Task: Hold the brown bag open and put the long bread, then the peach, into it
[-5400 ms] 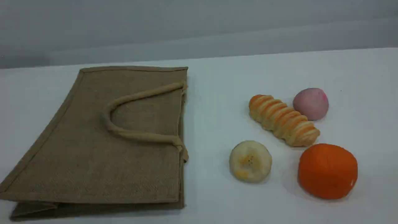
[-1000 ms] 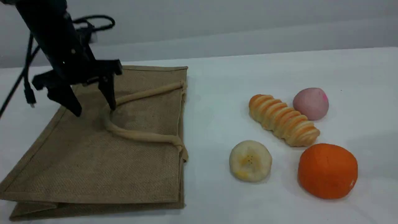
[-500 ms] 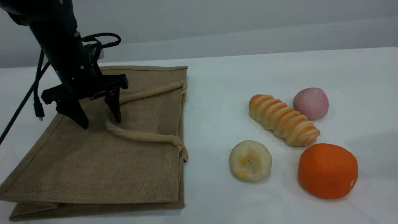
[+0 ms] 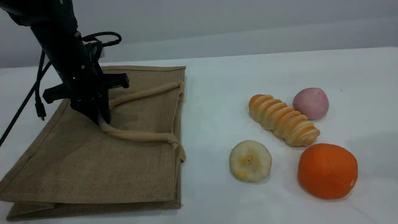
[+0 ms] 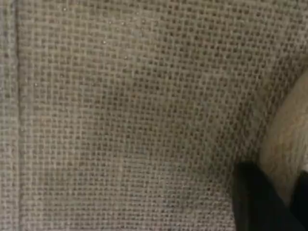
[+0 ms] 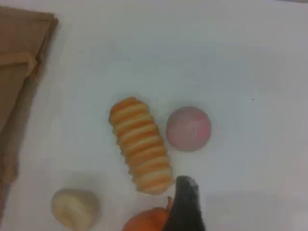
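Note:
The brown bag [image 4: 93, 168] lies flat on the table's left half, its beige loop handle [image 4: 140, 136] on top. My left gripper [image 4: 101, 119] stands on the bag with its fingers shut on the bend of that handle. The left wrist view shows jute weave [image 5: 120, 120], the handle [image 5: 288, 139] and a dark fingertip [image 5: 255, 202]. The long bread [image 4: 283, 119] lies slantwise at the right with the peach [image 4: 311, 103] just behind it. My right gripper is outside the scene view. One of its fingertips [image 6: 186, 197] hovers above the bread [image 6: 141, 144] and peach [image 6: 188, 128], holding nothing.
A pale banana slice [image 4: 250, 161] and a large orange ball [image 4: 327, 170] sit in front of the bread. The left arm's black cable hangs beside the bag's left edge. White table separates the bag's mouth from the food.
The left gripper came down onto the bag and its fingers closed on the handle's bend. The bag's right edge shifted slightly left. The food has not moved.

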`<state>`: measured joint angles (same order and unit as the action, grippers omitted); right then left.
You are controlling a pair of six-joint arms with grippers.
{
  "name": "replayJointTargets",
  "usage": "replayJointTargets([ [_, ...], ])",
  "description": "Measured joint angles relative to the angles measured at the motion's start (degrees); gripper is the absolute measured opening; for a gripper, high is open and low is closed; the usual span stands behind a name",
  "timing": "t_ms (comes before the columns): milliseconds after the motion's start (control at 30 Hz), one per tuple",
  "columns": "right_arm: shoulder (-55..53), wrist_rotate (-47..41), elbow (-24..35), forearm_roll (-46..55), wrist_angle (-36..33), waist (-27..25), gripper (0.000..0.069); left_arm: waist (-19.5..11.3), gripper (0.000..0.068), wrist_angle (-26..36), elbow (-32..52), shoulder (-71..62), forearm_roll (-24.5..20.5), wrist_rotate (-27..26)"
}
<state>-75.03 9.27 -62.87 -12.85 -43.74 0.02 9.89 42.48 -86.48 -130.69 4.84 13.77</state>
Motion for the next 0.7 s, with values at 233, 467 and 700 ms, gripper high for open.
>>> replayJointTargets([
  [233,0.0,0.0,0.1,-0.78,-0.07,0.0,0.0521,0.0,0.0099,2.83,-2.74,1.65,-0.1,-6.93],
  [467,-2.94,0.0,0.1,-1.32,-0.25,0.0,0.0521,0.0,0.0099,11.05,-10.9,7.49,-0.19,-17.3],
  [700,-8.43,0.41,0.1,-1.6,-0.11,0.0,0.0521,0.0,0.0099,15.92,-15.69,13.1,-0.11,-23.93],
])
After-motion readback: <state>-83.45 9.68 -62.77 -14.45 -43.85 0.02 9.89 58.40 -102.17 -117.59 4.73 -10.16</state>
